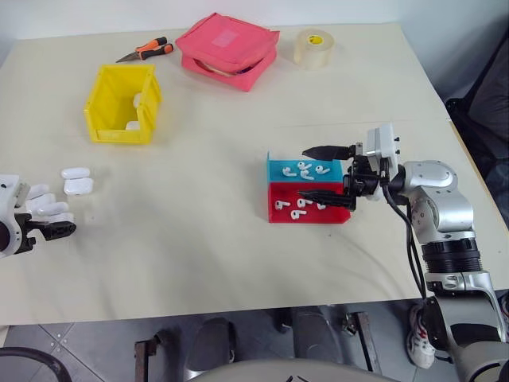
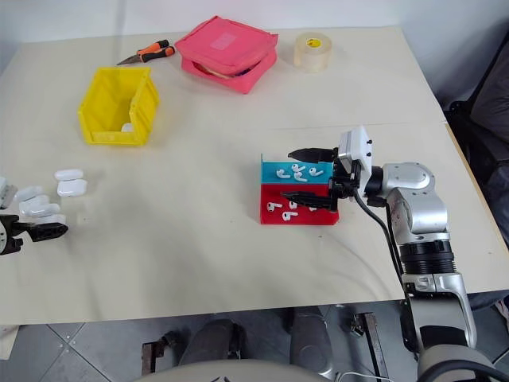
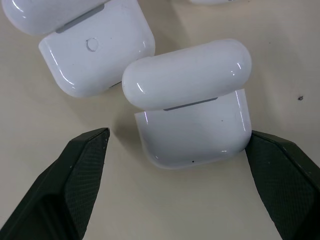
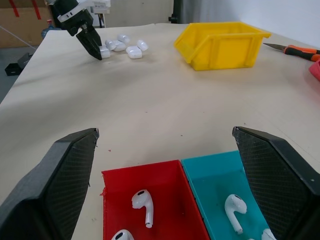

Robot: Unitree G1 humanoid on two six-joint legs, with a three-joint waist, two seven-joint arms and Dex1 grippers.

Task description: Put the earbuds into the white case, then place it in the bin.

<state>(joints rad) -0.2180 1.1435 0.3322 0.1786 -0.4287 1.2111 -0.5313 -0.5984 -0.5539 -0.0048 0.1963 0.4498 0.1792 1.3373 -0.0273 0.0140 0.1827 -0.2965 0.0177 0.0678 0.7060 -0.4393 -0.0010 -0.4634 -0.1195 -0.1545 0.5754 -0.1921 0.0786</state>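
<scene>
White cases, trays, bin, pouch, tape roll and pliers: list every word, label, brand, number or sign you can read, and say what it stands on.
None can be read.
White case: plain, no print.
Neighbouring case: a round button, no text.
Yellow bin, red tray, blue tray: unmarked.
Pink pouch: a paler patch, blank.
Tape roll: yellow core, nothing legible.

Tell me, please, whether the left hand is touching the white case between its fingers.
Cannot tell. In the left wrist view the left hand straddles the white case: one finger stands clear, the other sits at its edge.
</scene>
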